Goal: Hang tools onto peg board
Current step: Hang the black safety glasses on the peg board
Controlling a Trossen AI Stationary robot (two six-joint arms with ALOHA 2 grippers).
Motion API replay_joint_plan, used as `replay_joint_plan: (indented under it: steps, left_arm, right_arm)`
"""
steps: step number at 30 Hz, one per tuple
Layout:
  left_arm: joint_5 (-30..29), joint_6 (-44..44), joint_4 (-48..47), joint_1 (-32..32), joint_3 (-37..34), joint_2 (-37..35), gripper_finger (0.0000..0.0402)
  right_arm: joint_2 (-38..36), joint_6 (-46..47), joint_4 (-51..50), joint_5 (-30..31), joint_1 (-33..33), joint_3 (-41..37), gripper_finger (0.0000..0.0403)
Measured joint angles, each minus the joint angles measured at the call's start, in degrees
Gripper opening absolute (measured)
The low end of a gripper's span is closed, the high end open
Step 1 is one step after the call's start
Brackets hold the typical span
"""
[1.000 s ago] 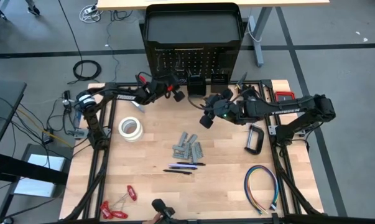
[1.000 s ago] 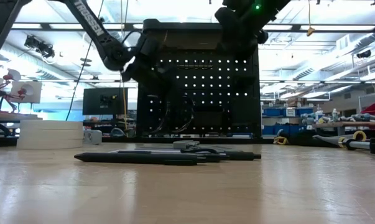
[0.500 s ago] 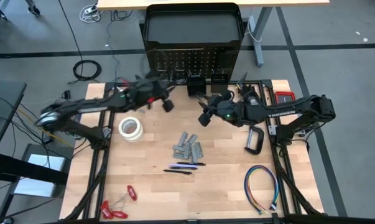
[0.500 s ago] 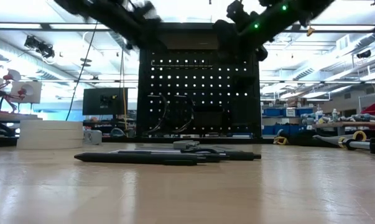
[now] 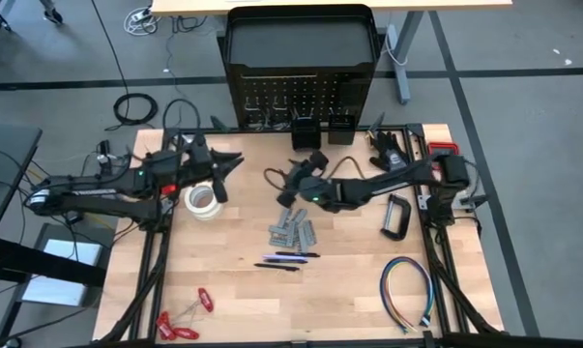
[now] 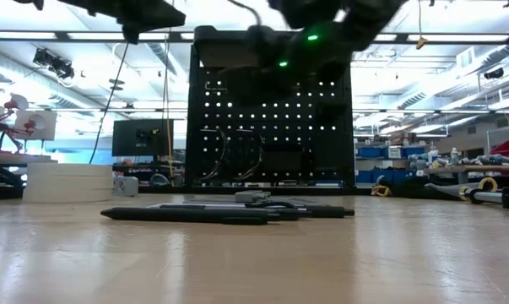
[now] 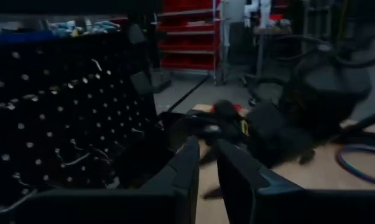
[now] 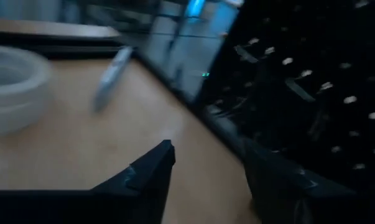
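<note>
Grey metal pieces (image 5: 291, 230) lie mid-worktop just beneath the right hand (image 5: 283, 186), its fingers spread and empty, while the left hand (image 5: 225, 164), narrowly parted, hovers beside the white tape roll (image 5: 202, 199).

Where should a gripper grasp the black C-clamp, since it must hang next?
Judging by the high view, grip the C-clamp's long straight spine from above, fingers across it. It lies flat and alone by the right arm's base, so either side of the spine is free.
</note>
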Motion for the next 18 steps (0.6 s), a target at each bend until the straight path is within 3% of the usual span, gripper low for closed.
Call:
replay_joint_plan:
  steps: [5, 10, 13, 18]
  left_arm:
    - [-0.03, -1.49, -4.63, -1.76, -2.32, -1.11, 0.0062]
    - [-0.75, -1.30, -3.52, -2.01, -4.10, -0.75, 0.0062]
    - [-2.13, 0.58, -3.62, -1.95, -4.10, -0.75, 0.0062]
    - [-2.19, 1.83, -4.90, -1.95, -4.10, -0.72, 0.0062]
  right_arm:
    - [6.44, -0.58, 0.19, 11.49, -1.95, 9.43, 0.0300]
    - [12.13, 0.34, 0.23, 12.12, -6.36, 17.01, 0.0376]
    - [16.24, 2.64, 0.03, 12.71, -9.35, 20.77, 0.0396]
    - [20.14, 8.67, 0.01, 13.13, -13.59, 24.56, 0.0390]
